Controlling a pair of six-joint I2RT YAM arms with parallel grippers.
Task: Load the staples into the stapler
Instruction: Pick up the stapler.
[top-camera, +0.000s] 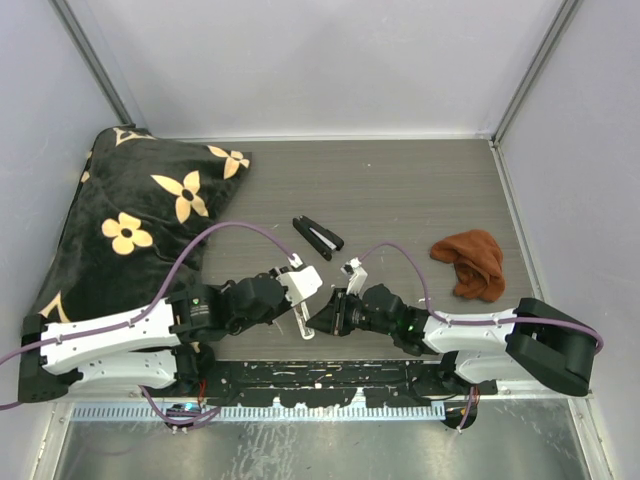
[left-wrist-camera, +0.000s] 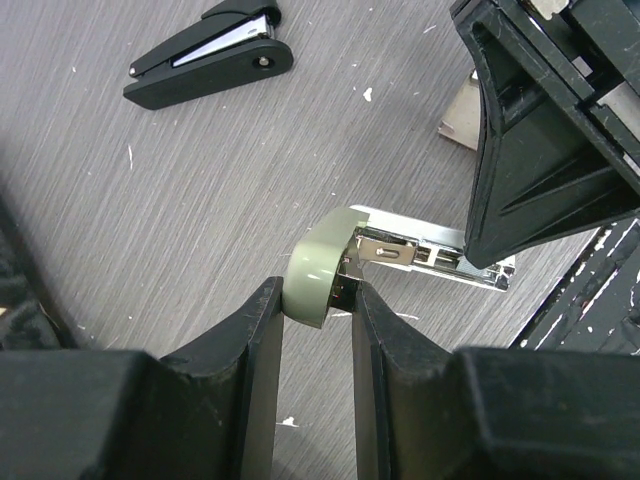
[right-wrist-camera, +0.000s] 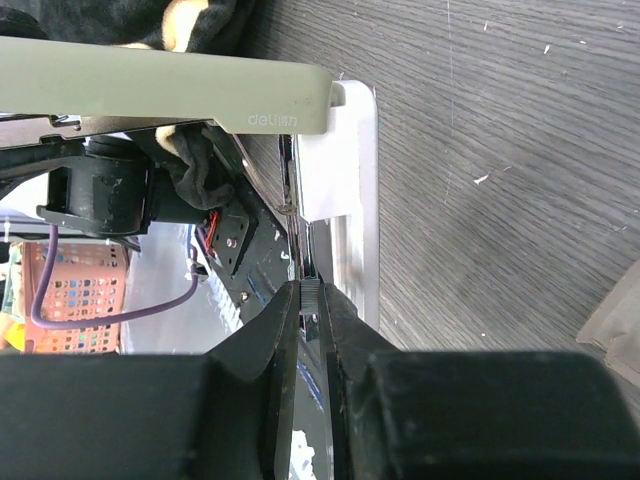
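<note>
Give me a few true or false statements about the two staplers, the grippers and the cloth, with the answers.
1. The left gripper clamps the green stapler by its rounded end. True.
2. The right gripper holds the black stapler. False: it lies free on the table, beyond both grippers.
3. The green stapler is shut. False: its lid is swung open, exposing the metal channel.
4. The brown cloth lies right of the black stapler. True.

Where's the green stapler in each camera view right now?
Top external: green stapler low centre, between both arms.
Left wrist: centre, rounded end gripped by the left claw.
Right wrist: green top arm across the upper left.
Shared landmark: grey wood-grain table.
</note>
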